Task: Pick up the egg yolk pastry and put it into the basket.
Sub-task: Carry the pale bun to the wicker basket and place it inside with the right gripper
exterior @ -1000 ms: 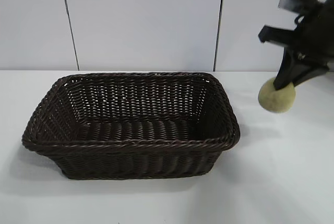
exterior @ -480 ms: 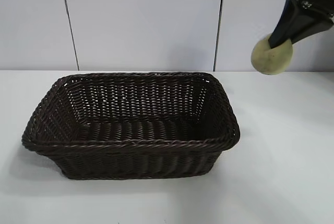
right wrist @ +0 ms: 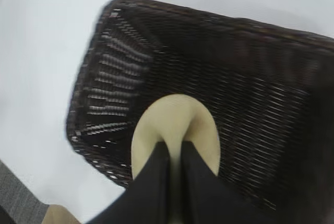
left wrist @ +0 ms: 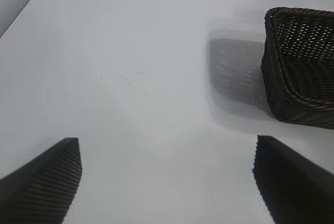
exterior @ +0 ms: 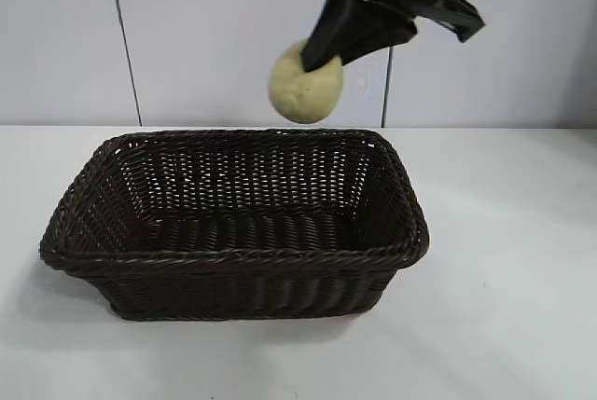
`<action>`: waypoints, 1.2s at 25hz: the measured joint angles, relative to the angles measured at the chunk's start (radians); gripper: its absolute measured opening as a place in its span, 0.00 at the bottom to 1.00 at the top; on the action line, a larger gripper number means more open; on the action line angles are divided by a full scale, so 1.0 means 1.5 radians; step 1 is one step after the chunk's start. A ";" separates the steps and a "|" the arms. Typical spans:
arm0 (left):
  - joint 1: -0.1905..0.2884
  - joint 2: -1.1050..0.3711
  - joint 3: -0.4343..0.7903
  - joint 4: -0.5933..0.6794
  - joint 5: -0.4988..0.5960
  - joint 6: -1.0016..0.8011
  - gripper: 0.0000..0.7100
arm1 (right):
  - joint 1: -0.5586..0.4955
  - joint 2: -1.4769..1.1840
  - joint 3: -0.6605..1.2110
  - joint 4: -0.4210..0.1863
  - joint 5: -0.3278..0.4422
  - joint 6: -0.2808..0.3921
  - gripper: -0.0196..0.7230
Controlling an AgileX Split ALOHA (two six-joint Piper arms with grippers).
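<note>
Pale yellow-cream, the egg yolk pastry (exterior: 306, 82) hangs pinched between the nearly closed fingers of the right gripper (exterior: 322, 57), in the air above the far rim of the dark wicker basket (exterior: 233, 255), seemingly over its inside. That basket rests on the white table (exterior: 504, 307). Off to the side, the left gripper (left wrist: 167, 179) hovers wide open, holding nothing

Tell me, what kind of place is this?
Probably a robot test bench, not a kitchen: a bare white table against plain white wall panels, holding only a wicker basket, with a black pincer carrying a pale pastry above it.
</note>
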 joint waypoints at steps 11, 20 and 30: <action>0.000 0.000 0.000 0.000 0.000 0.000 0.91 | 0.035 0.086 0.000 0.007 -0.136 0.000 0.07; 0.000 0.000 0.000 0.000 0.000 0.000 0.91 | 0.035 0.201 0.000 0.023 -0.158 0.000 0.07; 0.000 0.000 0.000 0.000 0.000 0.000 0.91 | 0.036 0.218 -0.001 0.025 -0.146 0.000 0.41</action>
